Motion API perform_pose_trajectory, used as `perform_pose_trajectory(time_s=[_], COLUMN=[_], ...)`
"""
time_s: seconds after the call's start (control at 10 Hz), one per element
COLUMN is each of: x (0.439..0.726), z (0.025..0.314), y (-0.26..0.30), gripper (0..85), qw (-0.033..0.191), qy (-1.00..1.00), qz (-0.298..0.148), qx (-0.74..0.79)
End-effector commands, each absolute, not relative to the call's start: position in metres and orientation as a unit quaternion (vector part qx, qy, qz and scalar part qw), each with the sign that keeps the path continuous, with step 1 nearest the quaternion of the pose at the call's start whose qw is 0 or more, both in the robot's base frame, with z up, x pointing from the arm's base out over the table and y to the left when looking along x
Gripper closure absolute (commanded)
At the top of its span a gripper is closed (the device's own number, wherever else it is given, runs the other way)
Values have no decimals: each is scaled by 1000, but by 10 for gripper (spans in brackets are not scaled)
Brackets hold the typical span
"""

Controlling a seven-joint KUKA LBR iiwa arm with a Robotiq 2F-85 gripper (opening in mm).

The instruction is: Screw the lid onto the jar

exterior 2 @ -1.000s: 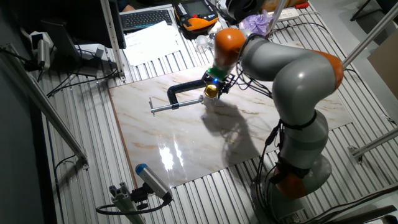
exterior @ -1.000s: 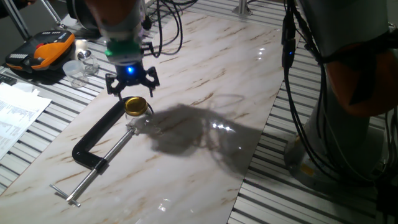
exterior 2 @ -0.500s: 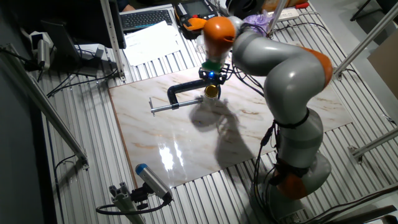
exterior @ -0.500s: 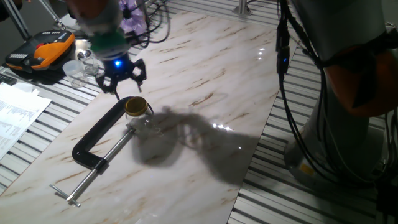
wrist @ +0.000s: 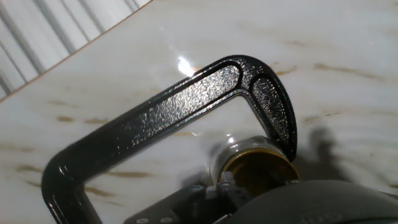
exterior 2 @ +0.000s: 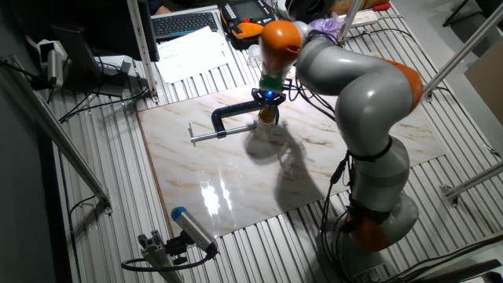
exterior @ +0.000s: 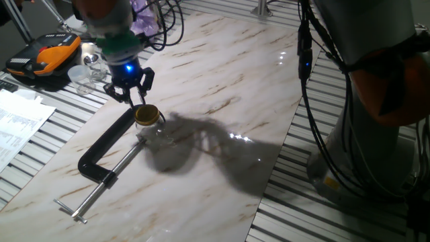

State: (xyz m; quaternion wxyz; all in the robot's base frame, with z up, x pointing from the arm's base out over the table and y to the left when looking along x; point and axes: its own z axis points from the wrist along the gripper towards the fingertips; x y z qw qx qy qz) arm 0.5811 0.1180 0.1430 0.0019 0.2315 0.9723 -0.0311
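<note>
Judging from how things lie, the lid (exterior: 146, 112) is already on the mouth of the jar (exterior: 154, 130), and the jar is held in the black C-clamp (exterior: 104, 149) on the marble board (exterior: 222, 101). I take the C-clamp as the landmark.

Nearest in the one fixed view is the clamp's long screw rod, which runs toward the front edge of the board. At the other end of the screw, between the screw pad and the curved jaw of the clamp, stands the small clear jar with the gold lid on top. The hand view shows the same: the gold lid (wrist: 258, 165) sits just beside the tip of the clamp's curved arm (wrist: 186, 106).

Just behind the clamp's jaw, and a little above the lid, hangs the gripper (exterior: 132, 89). Its fingers are partly closed and hold nothing; they do not touch the lid.

Beyond the clamp, off the board, lie an orange-black case (exterior: 44, 55) and some clear cups (exterior: 84, 75), well apart from the jar.

How tight the lid is I cannot tell, as the thread is too small to see. The placing looks done. What may remain is more turning: the gripper would come down around the lid, close and rotate. If the lid is already tight, only the moving away is left.
</note>
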Motion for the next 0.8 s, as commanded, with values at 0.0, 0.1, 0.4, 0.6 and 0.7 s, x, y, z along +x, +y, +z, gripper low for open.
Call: perform_pose_trajectory(time_s=[0.0,0.1,0.4,0.6,0.7], x=[580,579,565,567,569], z=[145,146,135,140,145], y=[118,117,135,127,120], gripper=[510,680,850,850,850], qw=[18,16,17,20,20], qy=[974,973,974,974,975], qz=[-47,-60,-41,-34,-22], qx=[-220,-222,-222,-222,-222])
